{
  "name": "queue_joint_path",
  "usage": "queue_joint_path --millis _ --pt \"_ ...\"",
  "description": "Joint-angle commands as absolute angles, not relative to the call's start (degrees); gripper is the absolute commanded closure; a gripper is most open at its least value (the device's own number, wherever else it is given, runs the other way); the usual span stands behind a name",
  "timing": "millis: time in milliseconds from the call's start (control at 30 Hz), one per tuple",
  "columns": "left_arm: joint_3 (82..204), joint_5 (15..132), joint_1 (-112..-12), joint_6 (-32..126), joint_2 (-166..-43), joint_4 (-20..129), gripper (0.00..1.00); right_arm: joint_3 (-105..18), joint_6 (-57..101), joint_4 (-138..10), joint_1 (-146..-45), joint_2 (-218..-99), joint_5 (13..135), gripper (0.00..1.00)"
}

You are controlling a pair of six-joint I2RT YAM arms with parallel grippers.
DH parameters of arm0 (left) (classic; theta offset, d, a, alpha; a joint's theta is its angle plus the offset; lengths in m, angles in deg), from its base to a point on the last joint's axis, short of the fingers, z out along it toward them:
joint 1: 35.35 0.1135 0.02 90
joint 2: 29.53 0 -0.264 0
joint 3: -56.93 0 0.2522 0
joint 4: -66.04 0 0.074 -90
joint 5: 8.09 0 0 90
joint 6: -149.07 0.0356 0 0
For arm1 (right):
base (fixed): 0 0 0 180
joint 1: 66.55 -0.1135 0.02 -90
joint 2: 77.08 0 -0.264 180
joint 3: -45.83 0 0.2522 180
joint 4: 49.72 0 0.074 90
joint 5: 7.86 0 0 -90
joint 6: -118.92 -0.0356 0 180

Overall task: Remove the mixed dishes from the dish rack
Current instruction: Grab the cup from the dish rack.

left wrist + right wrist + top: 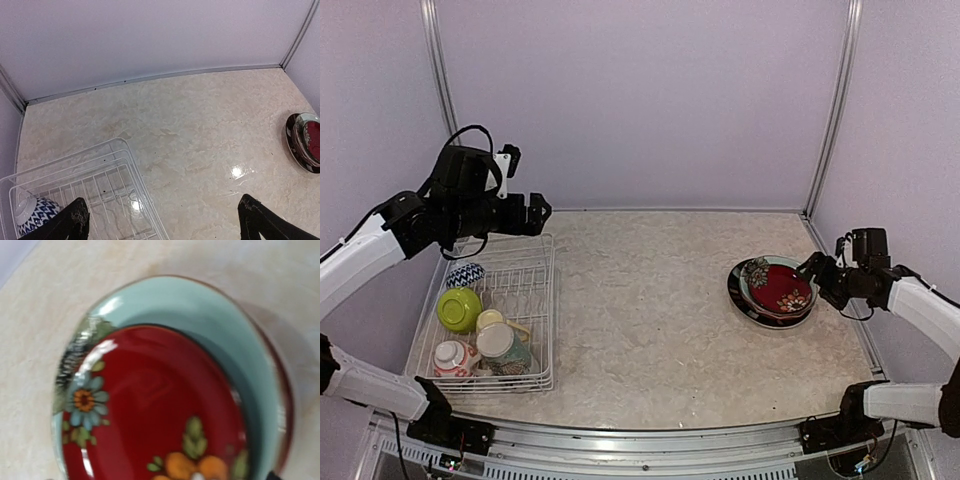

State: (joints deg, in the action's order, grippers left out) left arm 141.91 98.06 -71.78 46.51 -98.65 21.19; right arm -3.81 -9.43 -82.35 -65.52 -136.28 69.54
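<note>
Plates done: dark red floral plate on pale teal plate on black-rimmed plate, stacked at 3 o'clock on table. Dish rack at 8 o'clock holds lime-green bowl, blue-white bowl, red-white bowl, yellow mug, cream mug. Left claw spread wide, empty, over rack's 12 o'clock edge. Right claw beside the stack, spread wide. Nothing stands between rack and stack.

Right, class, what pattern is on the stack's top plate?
Top plate: dark red with flowers, best in the right wrist view.
</note>
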Motion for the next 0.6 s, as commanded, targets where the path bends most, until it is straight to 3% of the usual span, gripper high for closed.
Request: queue_joint_path --millis 0,267,567 --pt "144.2 95.8 -68.6 33.5 -95.9 4.8 0.01 -6.1 -8.6 -80.3 -69.0 -139.2 69.8 0.11" --pt "138.5 84.9 -67.3 18.4 -83.9 -9.9 0.01 -10.8 -6.4 -79.0 -72.2 -146.2 68.7 0.11" --pt "135.3 79.4 -67.4 9.1 -81.7 -25.1 0.01 -8.1 -10.4 -75.3 -78.6 -145.5 71.3 0.11"
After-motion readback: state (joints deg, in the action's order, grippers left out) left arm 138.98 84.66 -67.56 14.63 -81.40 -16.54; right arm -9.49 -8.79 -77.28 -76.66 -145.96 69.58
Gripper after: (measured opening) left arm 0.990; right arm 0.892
